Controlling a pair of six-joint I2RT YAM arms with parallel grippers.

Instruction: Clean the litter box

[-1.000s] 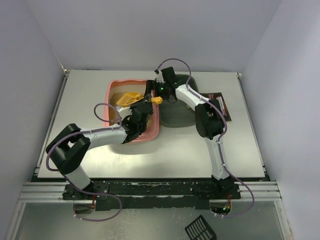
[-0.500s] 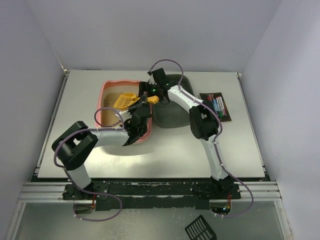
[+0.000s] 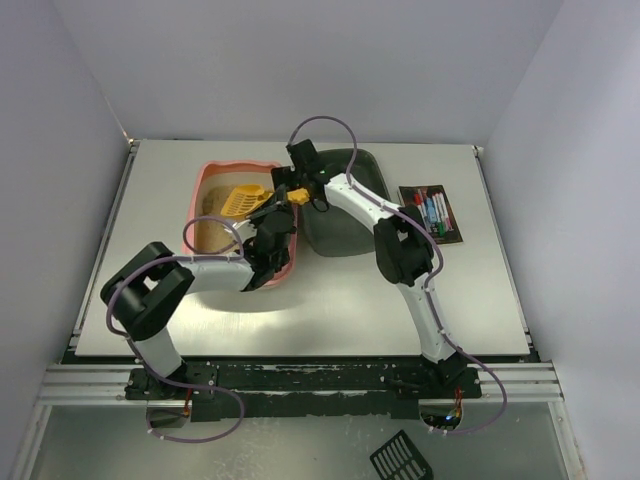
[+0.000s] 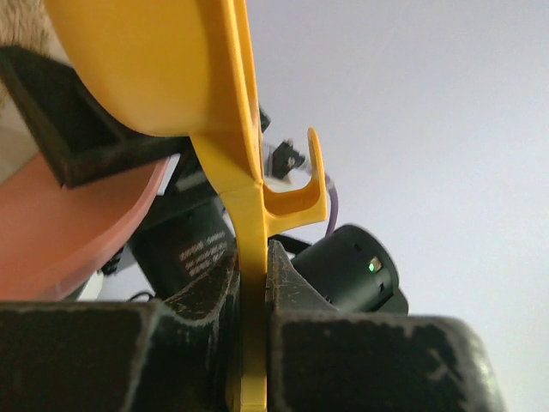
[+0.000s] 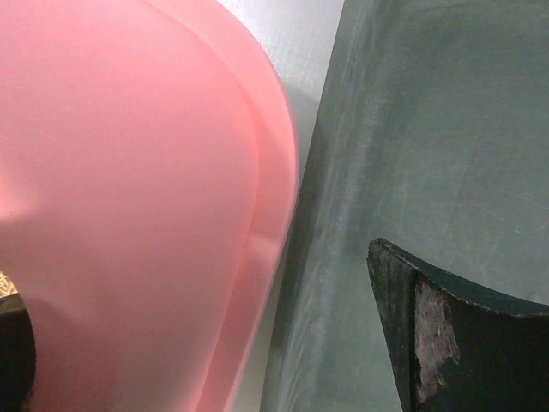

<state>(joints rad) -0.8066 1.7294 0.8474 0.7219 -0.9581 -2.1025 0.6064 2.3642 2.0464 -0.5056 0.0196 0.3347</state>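
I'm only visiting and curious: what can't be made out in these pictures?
Top view: litter in the litter box is too small to show clumps; both arms cover part of it.
Left wrist view: the scoop, held by the left claw, shows only its back; any load is hidden.
Right wrist view: the right claw's fingers are cut off by the bottom edge.
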